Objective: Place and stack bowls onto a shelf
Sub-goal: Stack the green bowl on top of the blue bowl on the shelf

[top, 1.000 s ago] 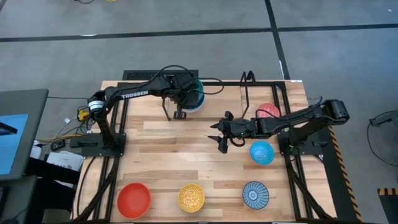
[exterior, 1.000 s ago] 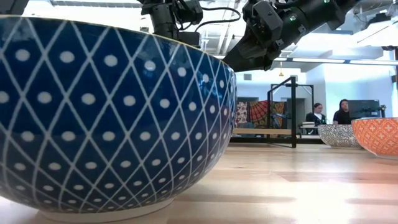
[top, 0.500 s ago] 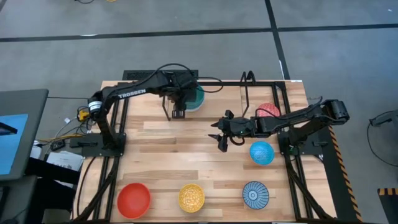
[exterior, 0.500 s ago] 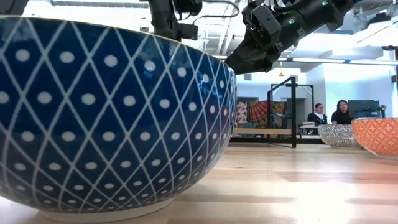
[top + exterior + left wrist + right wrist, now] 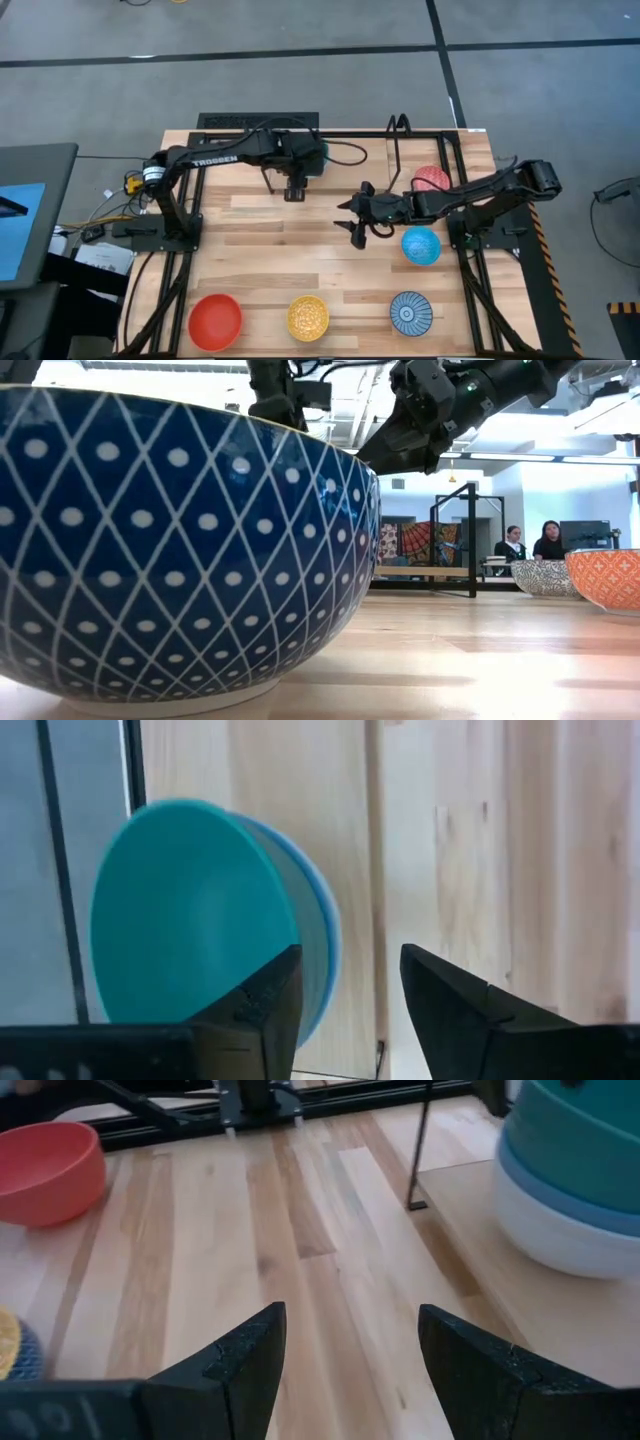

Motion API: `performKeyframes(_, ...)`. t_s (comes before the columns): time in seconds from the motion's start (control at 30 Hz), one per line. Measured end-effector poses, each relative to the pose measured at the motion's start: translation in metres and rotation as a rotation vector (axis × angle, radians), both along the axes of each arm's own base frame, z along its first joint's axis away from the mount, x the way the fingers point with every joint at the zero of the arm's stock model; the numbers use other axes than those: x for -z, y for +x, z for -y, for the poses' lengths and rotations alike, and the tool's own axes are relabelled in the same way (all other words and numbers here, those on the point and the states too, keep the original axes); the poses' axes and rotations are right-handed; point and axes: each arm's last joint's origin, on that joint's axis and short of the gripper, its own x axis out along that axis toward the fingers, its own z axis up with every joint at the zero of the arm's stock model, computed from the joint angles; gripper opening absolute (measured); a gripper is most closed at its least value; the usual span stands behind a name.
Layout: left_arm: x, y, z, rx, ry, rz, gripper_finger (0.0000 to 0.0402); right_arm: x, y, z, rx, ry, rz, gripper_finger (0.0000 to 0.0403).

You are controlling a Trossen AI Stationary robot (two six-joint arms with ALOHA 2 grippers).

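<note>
- Green bowl (image 5: 190,910) sits on top of a stack, nested in a light blue bowl (image 5: 560,1190) over a white bowl (image 5: 560,1240), on the shelf (image 5: 500,1300) at the back of the table (image 5: 300,260).
- Left gripper (image 5: 294,190) hangs just in front of that stack, its fingers (image 5: 265,1010) apart with nothing between them.
- Right gripper (image 5: 352,216) hovers over the middle of the table, fingers (image 5: 245,1360) spread wide and holding nothing.
- Red-pink patterned bowl (image 5: 430,179) rests behind the right arm, and a patterned blue bowl (image 5: 421,245) just in front of it.
- Along the front edge stand a red bowl (image 5: 215,320), a yellow patterned bowl (image 5: 308,317) and a blue-white patterned bowl (image 5: 411,313), well apart from one another.
- Two people (image 5: 530,543) sit in the room beyond the table.
</note>
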Motion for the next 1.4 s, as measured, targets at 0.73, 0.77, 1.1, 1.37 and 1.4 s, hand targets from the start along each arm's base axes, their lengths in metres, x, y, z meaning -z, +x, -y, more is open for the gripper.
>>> performKeyframes(0.73,0.017,0.001,0.0,0.01,-0.016,-0.003,0.0145,0.0,0.0,-0.002,-0.006,-0.002,-0.005,0.0255)
performKeyframes(0.77,0.017,0.001,0.0,0.01,-0.016,-0.002,0.0145,0.001,0.0,-0.002,-0.006,-0.003,-0.006,0.0255)
performKeyframes(1.1,0.013,-0.001,-0.006,-0.006,0.005,-0.018,0.0145,0.003,-0.001,-0.002,-0.007,-0.007,-0.028,0.0255)
performKeyframes(1.37,0.031,0.006,-0.011,-0.005,-0.03,-0.064,0.0145,0.003,-0.002,-0.002,-0.007,-0.008,-0.035,0.0255)
performKeyframes(1.4,0.031,0.007,-0.009,-0.003,-0.024,-0.06,0.0145,0.003,-0.002,-0.002,-0.007,-0.008,-0.037,0.0255)
